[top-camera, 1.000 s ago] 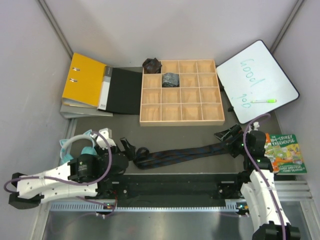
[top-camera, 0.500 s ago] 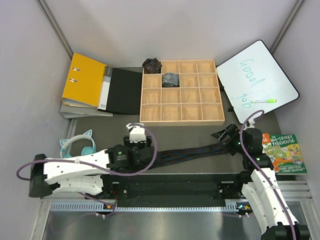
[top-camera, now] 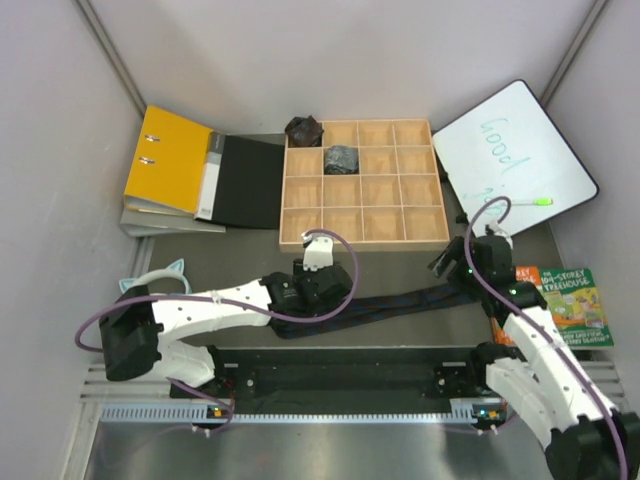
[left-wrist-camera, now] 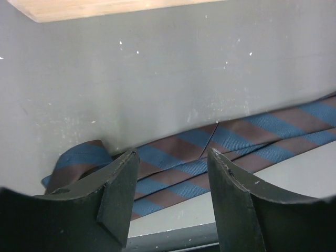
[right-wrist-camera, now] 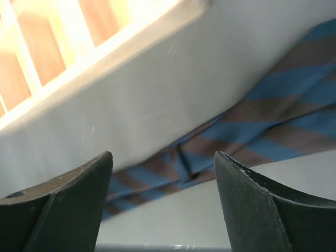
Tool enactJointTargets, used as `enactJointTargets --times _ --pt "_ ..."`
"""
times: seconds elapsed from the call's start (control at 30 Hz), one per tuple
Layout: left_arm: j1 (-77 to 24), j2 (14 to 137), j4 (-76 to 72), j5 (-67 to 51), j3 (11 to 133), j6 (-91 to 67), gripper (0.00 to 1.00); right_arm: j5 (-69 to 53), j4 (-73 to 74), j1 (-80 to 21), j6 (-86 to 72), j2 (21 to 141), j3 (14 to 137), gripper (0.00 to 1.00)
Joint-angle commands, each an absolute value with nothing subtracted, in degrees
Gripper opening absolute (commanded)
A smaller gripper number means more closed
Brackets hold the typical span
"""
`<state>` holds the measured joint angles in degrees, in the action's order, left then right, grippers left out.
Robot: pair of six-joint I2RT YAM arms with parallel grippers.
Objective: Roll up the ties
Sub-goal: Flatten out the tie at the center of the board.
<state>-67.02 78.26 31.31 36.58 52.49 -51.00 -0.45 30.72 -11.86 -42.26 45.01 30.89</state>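
Grey matting [top-camera: 200,250] covers the table, with a wooden grid tray [top-camera: 363,243] at its middle. At the tray's far-left corner sits a brownish rolled tie [top-camera: 305,129], and one cell right and one row nearer lies a greyish rolled tie [top-camera: 341,158]. Before the tray's near-left corner the left gripper [left-wrist-camera: 170,157] hangs over the unrolled tie [top-camera: 400,302], fingers parted and released, striped cloth showing in the gap. This tie lies flat before the tray's near edge, long axis left to right, its right end closer to the tray and its left end folded back. Off the tray's near-right corner the right gripper [right-wrist-camera: 163,157] is spread wide, grasping nothing
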Motion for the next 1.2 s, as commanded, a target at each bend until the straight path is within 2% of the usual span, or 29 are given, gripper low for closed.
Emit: enactJointTargets --times 0.0,0.13,0.3,0.43,0.5,0.83,0.97,1.17 --pt "-65.0 76.2 25.9 33.4 49.6 -49.1 0.60 8.7 35.2 -3.7 -39.9 38.4 31.9 0.76" --pt "-62.5 74.4 23.6 32.7 46.1 -48.1 0.60 0.3 31.7 8.7 -38.8 40.1 28.9 0.74" --pt "-60.9 72.9 22.2 31.8 43.0 -46.8 0.63 -6.2 28.0 12.2 -39.7 48.9 27.3 0.75" --pt "-60.9 70.8 22.3 31.6 41.5 -46.4 0.64 -5.3 27.2 12.2 -41.6 49.8 25.5 0.96" --pt "-60.9 69.3 22.1 31.6 40.3 -46.5 0.64 -4.7 27.3 12.2 -41.7 49.4 24.6 0.99" --pt "-60.8 65.8 22.1 31.1 38.1 -47.0 0.64 -6.4 28.6 12.2 -42.6 48.9 22.6 0.99" --pt "-60.9 64.5 21.8 30.9 37.2 -47.6 0.64 -5.7 27.7 12.2 -43.2 45.3 21.6 0.99" --pt "-60.9 64.6 22.6 30.1 37.6 -48.0 0.63 -5.7 20.9 12.2 -45.4 50.9 19.0 0.97"
